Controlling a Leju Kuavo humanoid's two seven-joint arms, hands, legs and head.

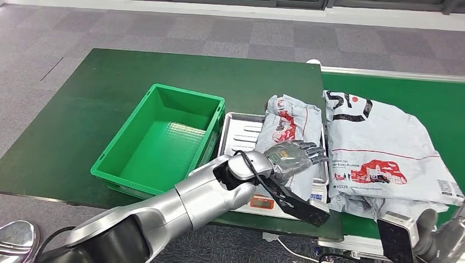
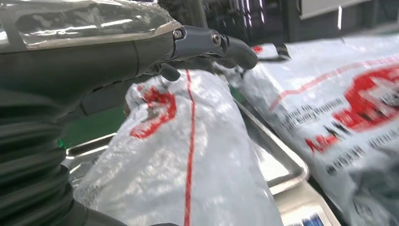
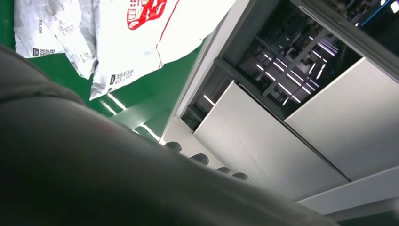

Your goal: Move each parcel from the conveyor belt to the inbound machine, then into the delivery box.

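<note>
step: parcel on inbound machine, box transfer pending | left hand fingers spread, hovering over crumpled white plastic mailer on steel weighing tray | empty green plastic crate just beside tray | bigger white mailer on belt, other side of tray | right hand state: can't tell | next: close on mailer, carry to crate

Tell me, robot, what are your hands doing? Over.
Left hand hovering over the parcel on the scale tray. Right hand holding a dark scanner. Green box empty, path clear.
</note>
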